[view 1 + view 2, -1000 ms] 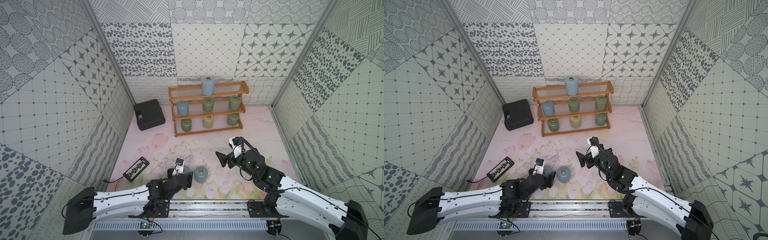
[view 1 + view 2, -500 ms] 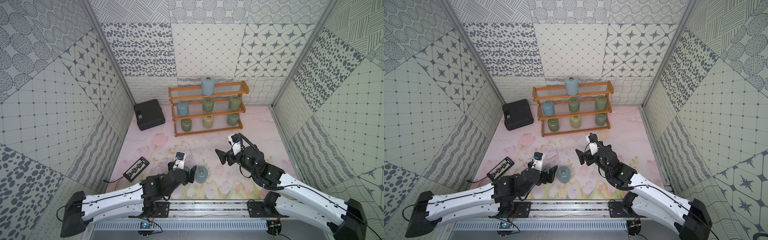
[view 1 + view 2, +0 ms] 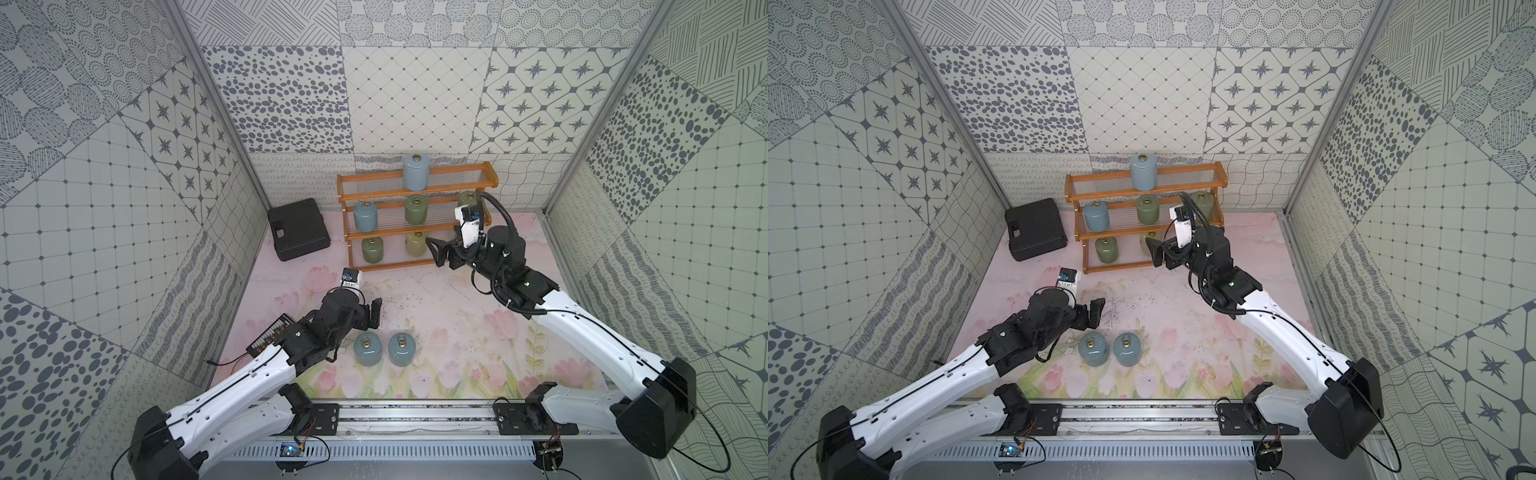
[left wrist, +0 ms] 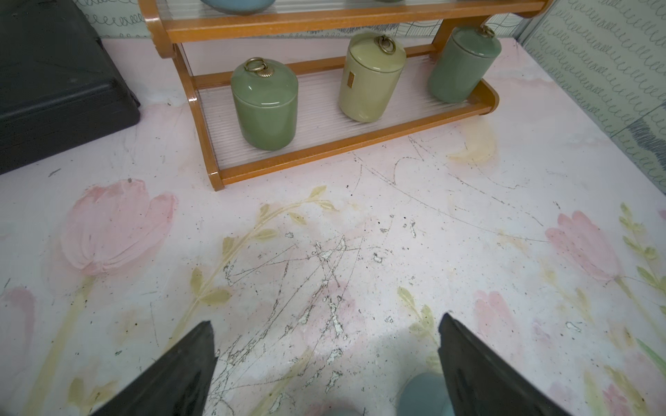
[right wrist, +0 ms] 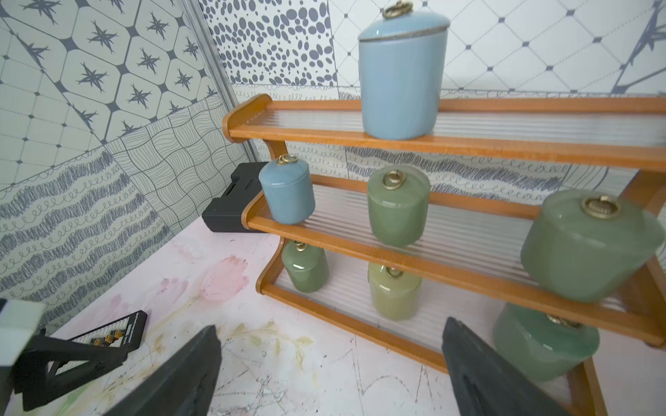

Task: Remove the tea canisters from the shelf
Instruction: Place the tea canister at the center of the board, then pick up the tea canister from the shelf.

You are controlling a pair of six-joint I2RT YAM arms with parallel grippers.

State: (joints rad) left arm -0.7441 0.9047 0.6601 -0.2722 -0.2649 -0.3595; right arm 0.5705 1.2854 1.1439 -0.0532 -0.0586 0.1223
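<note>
Shelf: the three-tier wooden shelf is standing at the far edge of the worktop, backed against the wall so that its stepped open front is facing both arms.
Top tier: a lone blue canister is sitting near the middle.
Middle tier: a blue-grey canister, a green canister and a right-end green canister are standing upright in a row.
Bottom tier: an olive canister, the pale yellow-green canister and a sage canister are lining up the same way.
Already off: a first removed canister and a second removed canister, both blue-grey, are standing upright side by side near the front edge, left of centre. They are probably parked there to keep the way to the shelf free.
Left gripper: its jaws are gaping wide and gripping nothing. They are hovering over bare worktop just beyond that pair and pointing at the bottom tier.
Right gripper: its jaws are likewise gaping and empty, hanging in front of the shelf's right end, close to the green jars there.
Likely next: the top-tier blue canister is probably going to be the right arm's pick, since that gripper is rising towards it.
Care: the glossy rounded bodies are likely slippery and neighbours are standing close, so a level squeeze around the body is looking safest.
</note>
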